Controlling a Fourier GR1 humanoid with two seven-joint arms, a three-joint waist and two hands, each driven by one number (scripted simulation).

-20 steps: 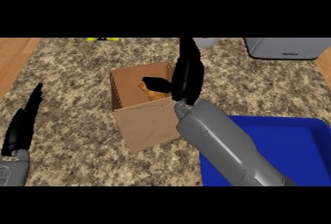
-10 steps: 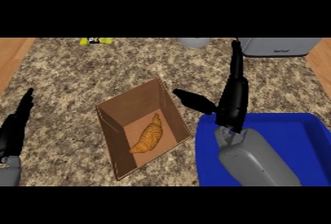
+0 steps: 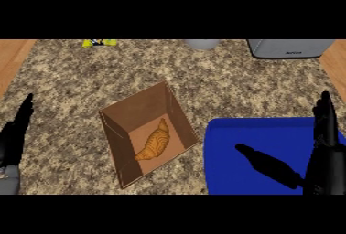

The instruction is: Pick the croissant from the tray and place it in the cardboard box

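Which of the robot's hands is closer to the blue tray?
The right hand. It hangs over the blue tray's right edge, fingers straight. The left hand rests open at the far left, beyond the cardboard box with the croissant.

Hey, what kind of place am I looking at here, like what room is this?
Most likely a kitchen counter: a speckled granite-look countertop with wood at its sides, a grey appliance at the back edge, and a croissant lying in a cardboard box beside a blue tray.
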